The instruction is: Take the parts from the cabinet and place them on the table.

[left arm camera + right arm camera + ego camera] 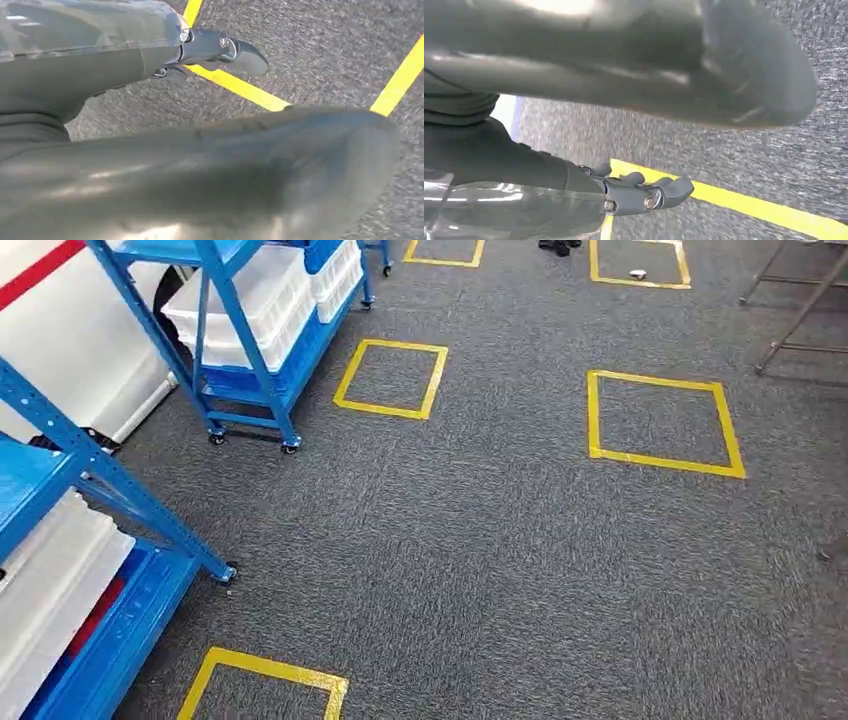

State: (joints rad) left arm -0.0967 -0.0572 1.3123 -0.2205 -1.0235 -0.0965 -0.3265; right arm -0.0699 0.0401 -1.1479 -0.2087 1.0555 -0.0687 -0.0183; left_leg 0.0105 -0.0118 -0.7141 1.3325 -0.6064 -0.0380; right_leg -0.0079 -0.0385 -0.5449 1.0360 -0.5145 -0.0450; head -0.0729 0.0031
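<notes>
Grey carpet (520,550) underfoot, marked with yellow tape squares (663,423). Along the left of the head view, two blue wheeled racks: the nearer rack (90,540) close by at the lower left, the farther rack (255,330) further ahead. White bins (265,295) stacked on the farther rack's shelves, more white bins (50,580) on the nearer one; contents of the bins not visible, so no telling which parts lie where. Grey metal legs of some stand (800,310) at the far right, well apart from the racks. In the left wrist view, left hand (220,50) hanging over the carpet above a yellow tape line (240,87), fingers stretched out and apart, holding nothing. In the right wrist view, right hand (644,192) likewise over the carpet near another tape line (744,202), fingers loosely curved and spread, nothing in its grasp.
</notes>
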